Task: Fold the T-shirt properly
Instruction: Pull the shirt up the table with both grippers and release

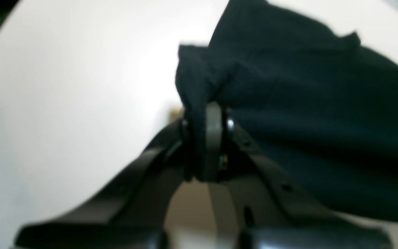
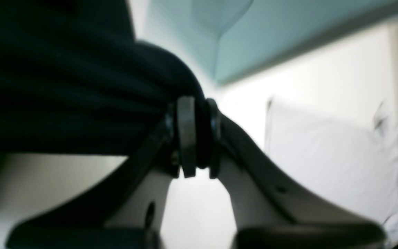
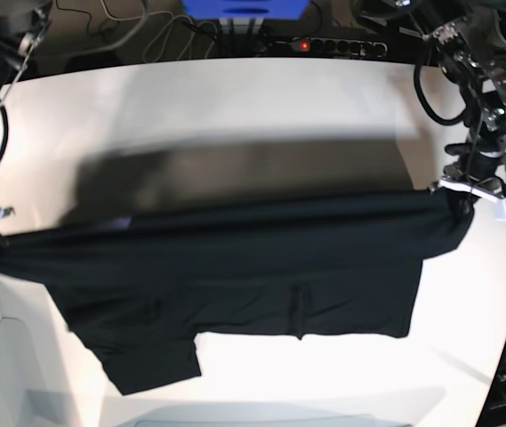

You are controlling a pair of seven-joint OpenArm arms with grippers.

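The shirt [image 3: 235, 267] hangs stretched in a long band above the table [image 3: 235, 107], held up at 2 ends with its shadow on the white top behind it; the lower part sags toward the near table edge, with 1 sleeve or flap drooping lowest near the shirt's left end as the base view shows it. The left gripper [image 1: 207, 138] has its jaws pressed together on a bunched corner of the shirt; the cloth rises out of the pinch and spreads away to one side. The right gripper [image 2: 193, 136] is likewise clamped on a thick roll of the shirt, the dark fabric bulging over the jaws.

By my reading the fold is at an early-to-middle stage: the shirt is lifted and pulled taut between both arms, perhaps doubled over along its length, though the base view is too dark in the cloth to be sure; it is not yet laid down flat, and no neat final folds show. Laying it down and folding it further is left.

No brand, label or readable writing shows on the shirt; both wrist views are blurred.
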